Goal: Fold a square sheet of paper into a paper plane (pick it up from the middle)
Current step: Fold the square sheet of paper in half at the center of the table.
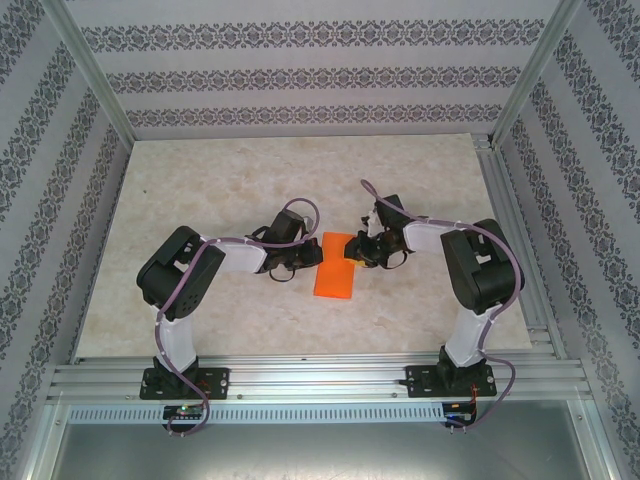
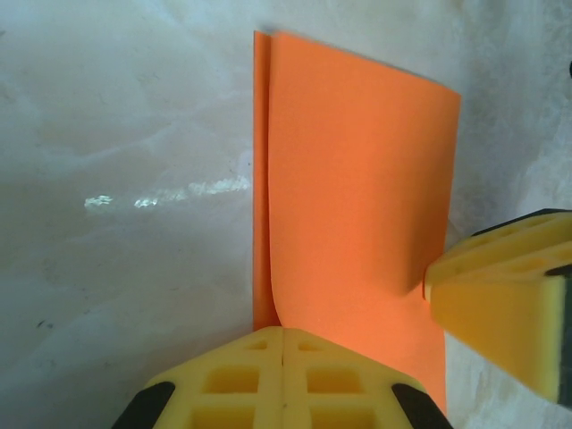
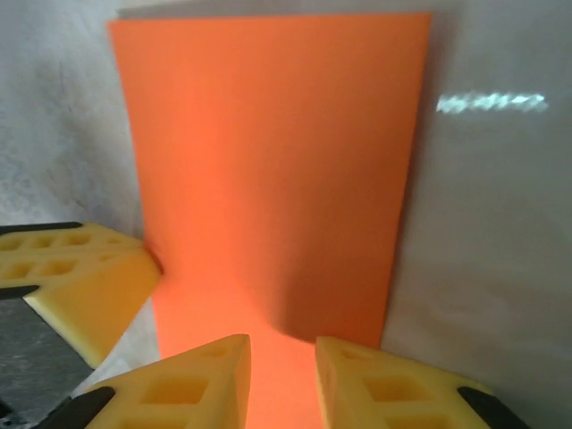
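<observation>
paper (image 1: pixel 336 266) doubled flat on counter (image 1: pixel 230 190); left claw (image 2: pixel 282 340) shut at its edge, right claw (image 3: pixel 281 357) narrowly open over it

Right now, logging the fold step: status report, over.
Left gripper shut, at edge of paper. Right gripper slightly open over opposite side. It lies folded double on table. Nothing blocking.

Near edge of the orange paper (image 2: pixel 357 197) behind the left tool's (image 2: pixel 282 332) cropped fingers

Open tabletop (image 1: pixel 250 170) all round; left end effector (image 2: pixel 282 331), right end effector (image 3: pixel 281 344) tight beside paper (image 1: pixel 335 277)
</observation>
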